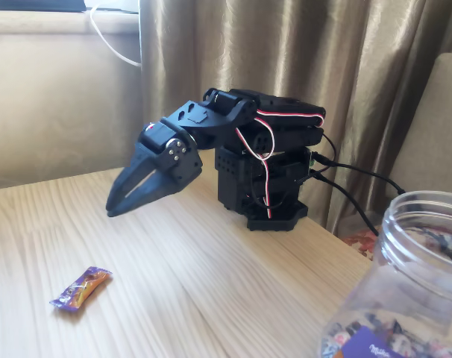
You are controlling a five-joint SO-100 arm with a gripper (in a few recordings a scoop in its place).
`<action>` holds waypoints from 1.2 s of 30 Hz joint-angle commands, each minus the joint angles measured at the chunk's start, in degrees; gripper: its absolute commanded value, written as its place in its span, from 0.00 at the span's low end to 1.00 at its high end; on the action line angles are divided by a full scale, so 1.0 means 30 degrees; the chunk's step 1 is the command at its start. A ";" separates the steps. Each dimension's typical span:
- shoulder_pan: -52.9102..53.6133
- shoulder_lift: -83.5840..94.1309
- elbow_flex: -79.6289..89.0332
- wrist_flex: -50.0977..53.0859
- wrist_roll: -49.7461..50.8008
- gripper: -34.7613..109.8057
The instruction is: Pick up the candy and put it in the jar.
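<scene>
At the left of the fixed view the candy (80, 289) lies flat on the wooden table (211, 283), slanted, nothing touching it. Your gripper (118, 207) hangs above and behind it, well apart, fingers pressed together with no gap and holding nothing. Spread them before you descend, turn them across the wrapper's narrow middle, and come straight down. The jar (405, 291) stands at the right edge, mouth uncovered.

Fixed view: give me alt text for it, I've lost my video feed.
A black robot arm sits folded on a wooden table, its gripper shut and pointing down-left above the tabletop. The purple-wrapped candy lies untouched on the table below it. The open clear jar stands at the lower right.
</scene>
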 commanded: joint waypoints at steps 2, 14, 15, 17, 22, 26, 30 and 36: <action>-0.0146 0.0645 -0.1348 0.0117 -0.2139 0.25; -0.1875 -0.8848 -1.1338 0.5596 0.0938 0.28; -0.1963 -0.9170 -1.1777 0.5596 0.1025 0.27; -0.2021 -1.0664 -1.3271 0.5801 0.2490 0.24; -0.2109 -1.6465 -1.7637 0.6357 0.4482 0.24; -0.2139 -1.9541 -2.0479 0.8174 0.6504 0.39; -0.1523 -2.2881 -2.3145 1.0107 0.7295 0.39; 0.0088 -3.0234 -2.8447 1.4414 0.9434 0.39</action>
